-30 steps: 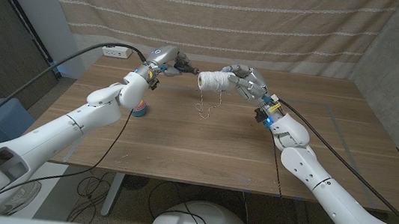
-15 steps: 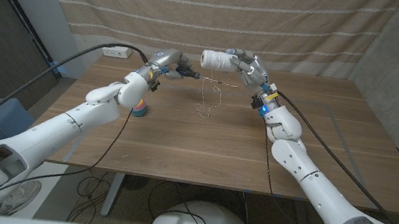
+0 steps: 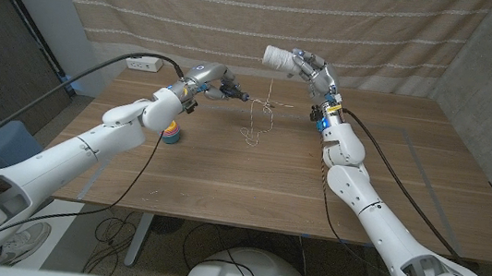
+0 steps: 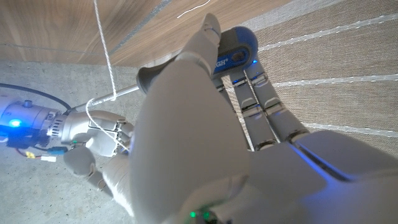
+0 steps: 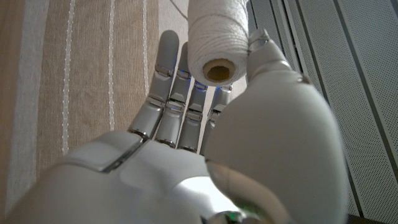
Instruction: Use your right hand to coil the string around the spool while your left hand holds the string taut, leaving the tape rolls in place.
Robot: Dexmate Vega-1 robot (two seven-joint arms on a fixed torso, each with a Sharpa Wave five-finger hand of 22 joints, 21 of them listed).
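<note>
In the head view, the right robot hand (image 3: pixel 308 68) is raised at the upper middle of the frame, above the far edge of the brown wooden table (image 3: pixel 269 178), and grips a white cylindrical spool wound with string (image 3: pixel 279 59); the spool points toward the left of the picture. The right wrist view shows the same spool (image 5: pixel 217 37) clasped between thumb and fingers, its hollow end facing the camera. A thin white string (image 3: pixel 267 103) drops from the spool down to a small loose tangle lying on the table near the middle of the frame. The left robot hand (image 3: pixel 224 87) sits in the upper left centre, fingers drawn together toward the string; it grips a screwdriver by its handle. In the left wrist view the string (image 4: pixel 104 50) runs past that hand's thumb. A stack of coloured tape rolls (image 3: pixel 170 133) rests on the table just beneath the left forearm, left of centre.
</note>
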